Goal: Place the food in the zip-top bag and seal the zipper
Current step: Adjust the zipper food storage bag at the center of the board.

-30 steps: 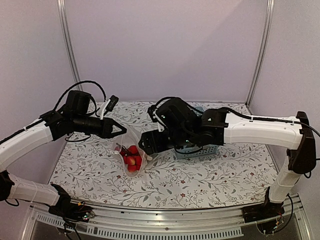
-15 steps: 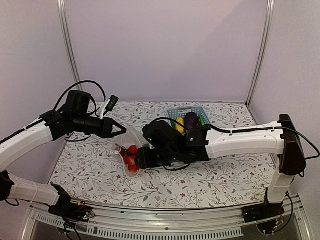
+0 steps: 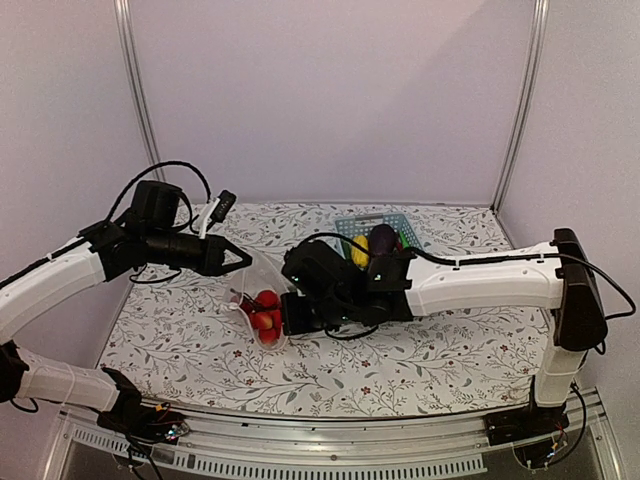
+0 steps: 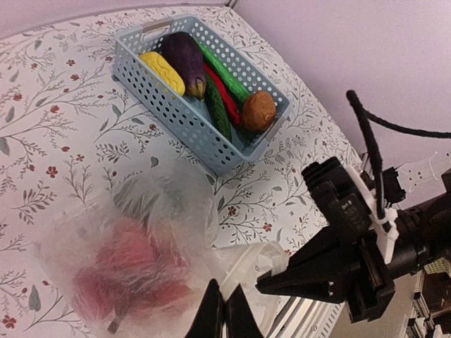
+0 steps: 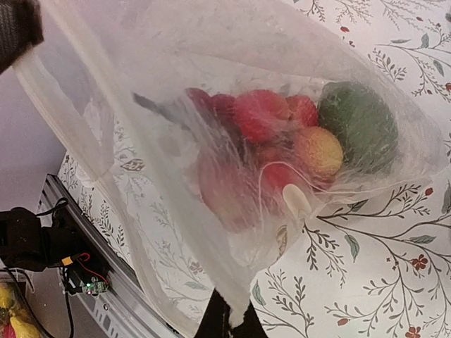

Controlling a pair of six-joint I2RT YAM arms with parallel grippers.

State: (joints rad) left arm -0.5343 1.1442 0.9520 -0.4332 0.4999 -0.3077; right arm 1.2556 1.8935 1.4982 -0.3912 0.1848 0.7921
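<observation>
Filling seems half done; the left end effector (image 3: 243, 262) pinches the mouth edge of the bag (image 3: 262, 300), and the right end effector (image 3: 290, 315) pinches it at another spot; the bag sags onto the worktop (image 3: 420, 350) near the basket (image 4: 204, 151), with red pieces (image 5: 261, 116) and one green piece (image 5: 358, 125) inside; the basket holds eggplant (image 4: 184, 60), potato (image 4: 258, 109), chili (image 4: 220, 88), cucumbers (image 4: 218, 109) and a yellow piece (image 4: 162, 72); next, probably, one side must release and fetch these.

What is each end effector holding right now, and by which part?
Both pinch the zip-top bag: the left end effector grips one side of its mouth edge, the right end effector the opposite side.
</observation>
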